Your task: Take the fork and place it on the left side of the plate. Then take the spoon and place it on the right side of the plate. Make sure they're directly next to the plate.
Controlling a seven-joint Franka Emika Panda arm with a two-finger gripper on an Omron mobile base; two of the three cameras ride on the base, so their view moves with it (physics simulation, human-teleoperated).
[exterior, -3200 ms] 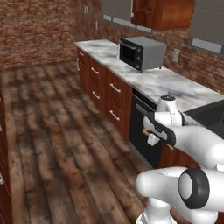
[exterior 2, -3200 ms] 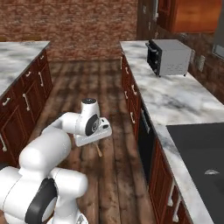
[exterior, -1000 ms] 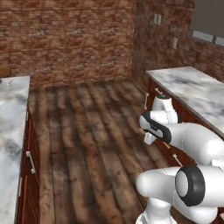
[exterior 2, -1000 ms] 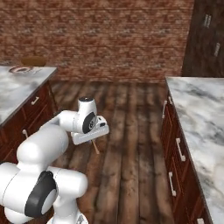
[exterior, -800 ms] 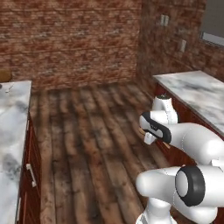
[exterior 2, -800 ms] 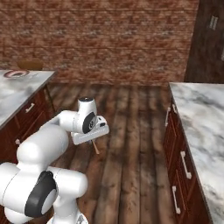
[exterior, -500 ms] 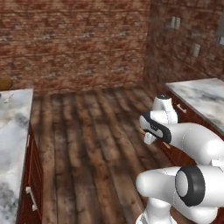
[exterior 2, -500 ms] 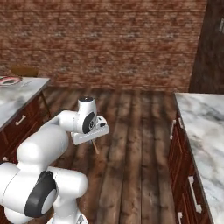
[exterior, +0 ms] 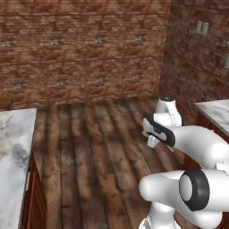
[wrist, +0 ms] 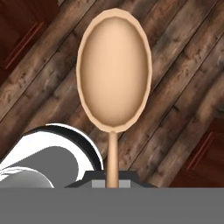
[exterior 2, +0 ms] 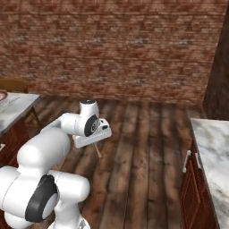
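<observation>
In your left base view there is no writing to read; the marbled desk is cut off at the left edge, with a faint pale sliver on its far end too small to identify, and a second desk is cut by the right edge. The gripper sits mostly behind the white hand, so you get just a tan tip of the spoon poking out beside it, above the wooden floor. In your right base view, again no lettering; the plate is a reddish sliver clipped by the left edge on the near desk, well apart from the arm. The spoon hangs below the gripper as a thin slanted stick, its bowl hard to make out. In your hand view, the spoon is plain: oval bowl up, slim handle running straight down into the gripper, whose jaws are closed tight on that handle, with floor planks behind it.
</observation>
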